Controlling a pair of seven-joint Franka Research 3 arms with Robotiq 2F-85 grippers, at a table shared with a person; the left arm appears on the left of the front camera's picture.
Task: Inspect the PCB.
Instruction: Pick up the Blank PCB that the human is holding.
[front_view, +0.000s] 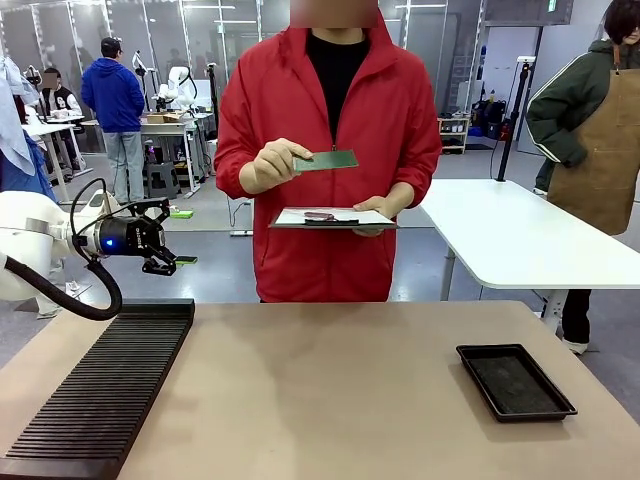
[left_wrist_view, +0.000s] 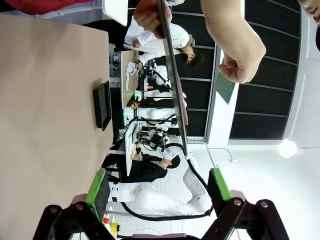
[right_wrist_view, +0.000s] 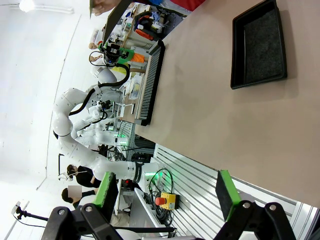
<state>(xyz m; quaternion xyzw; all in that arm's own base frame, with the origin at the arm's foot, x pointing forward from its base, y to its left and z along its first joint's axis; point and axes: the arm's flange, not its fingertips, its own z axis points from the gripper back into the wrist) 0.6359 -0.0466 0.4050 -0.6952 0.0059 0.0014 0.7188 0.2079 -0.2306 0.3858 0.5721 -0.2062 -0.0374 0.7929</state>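
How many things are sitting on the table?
2: a long black ribbed rack along the table's left side, and a shallow black tray near its right edge. Nothing seems hidden.

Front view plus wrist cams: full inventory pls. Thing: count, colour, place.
PCB: 1, green, held at chest height above the clipboard.
clipboard: 1, dark with white paper, held flat in front of the person.
tray: 1, black, on the table, robot's right side.
slotted rack: 1, black, along the table's left edge.
table: 1, tan, between robot and person.
white table: 1, behind, to the right.
person: 1, red jacket, far side of the table.
one hand: pinches the PCB.
other hand: carries the clipboard.
left gripper: 1, black with green pads, open, empty, raised at the table's left.
right gripper: 1, same colours, open, empty, clear of the tray.
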